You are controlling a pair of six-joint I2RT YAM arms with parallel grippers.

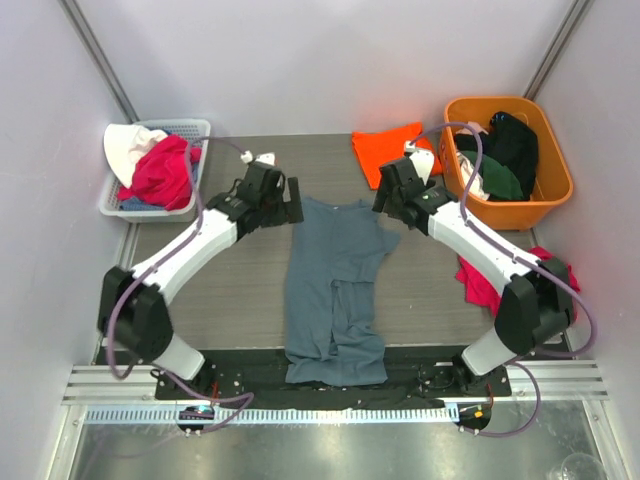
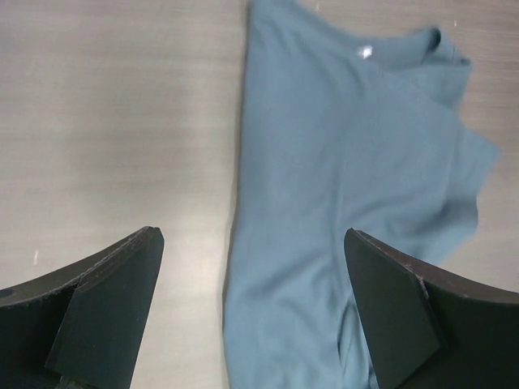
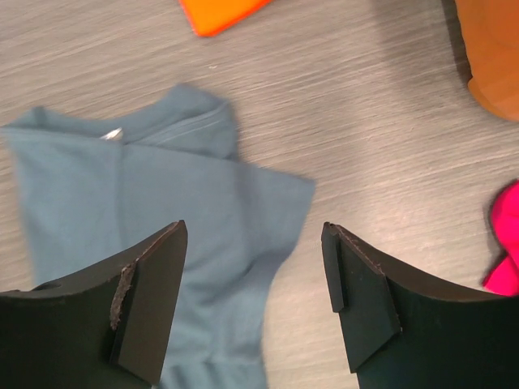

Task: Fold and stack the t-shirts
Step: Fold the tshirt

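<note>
Here's the slate blue-grey t-shirt (image 1: pixel 335 290), laid lengthways down the middle of the table (image 1: pixel 240 290). Its collar (image 2: pixel 430 36) is at the far end and its hem trails over the near edge. It looks partly folded already, with a narrower layer doubled over the lower half.

The left gripper (image 2: pixel 251 235) hovers over the shirt's far-left edge with its jaws spread wide and nothing between them. The right gripper (image 3: pixel 251 228) hangs over the right sleeve (image 3: pixel 276 203), also parted and empty.

This is soft, thin cotton, matte and limp. I'd expect it to weigh next to nothing, sag from any pinch point and slide easily on the smooth, wood-grained tabletop. Nothing here is stiff or fragile. The catch is that it lies flat, so the fingers probably have to come right down to the surface to catch a layer.

The best holds, to my eye, are the ribbed collar seam, the shoulder edge on the left and the hemmed sleeve on the right, where the fabric is doubled.

The bright orange t-shirt (image 1: pixel 390 150) sits at the far right as a flat, tidy folded slab, just beside the orange plastic tub (image 1: pixel 555 195).
</note>
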